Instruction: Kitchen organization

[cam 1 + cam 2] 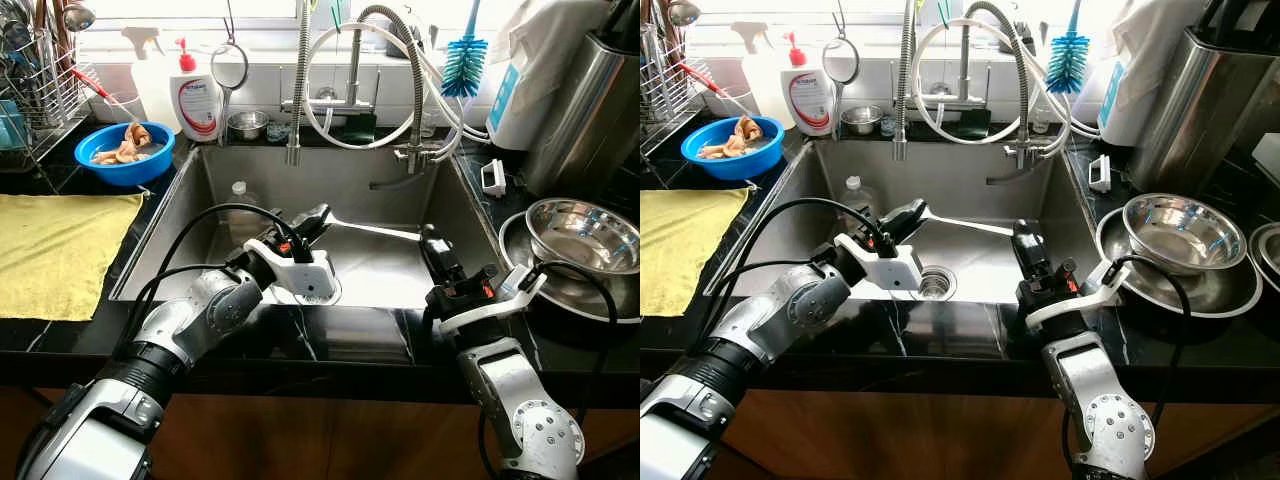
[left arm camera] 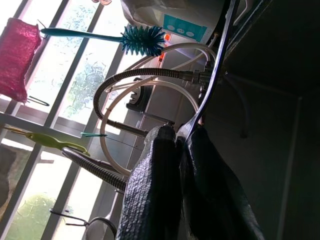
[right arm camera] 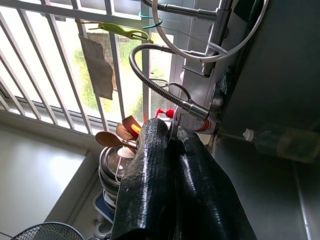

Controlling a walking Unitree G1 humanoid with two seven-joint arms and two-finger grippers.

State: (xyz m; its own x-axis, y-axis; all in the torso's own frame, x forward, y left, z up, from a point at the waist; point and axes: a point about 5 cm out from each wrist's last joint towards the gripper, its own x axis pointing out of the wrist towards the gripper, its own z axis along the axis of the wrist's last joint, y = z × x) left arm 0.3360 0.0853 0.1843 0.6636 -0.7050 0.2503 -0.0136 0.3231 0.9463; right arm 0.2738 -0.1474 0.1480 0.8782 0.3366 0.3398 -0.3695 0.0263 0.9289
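Sink (image 1: 190, 215), left gripper (image 1: 318, 218) gripping utensil (image 1: 375, 230)

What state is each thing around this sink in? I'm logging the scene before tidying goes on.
left gripper: shut on the long metal utensil, over the sink
right gripper: shut, at the utensil's far end
tap: no water running
blue bowl: upright, holding scraps
yellow cloth: spread flat
steel bowl: upright, empty
plastic bottle: standing in the sink, capped
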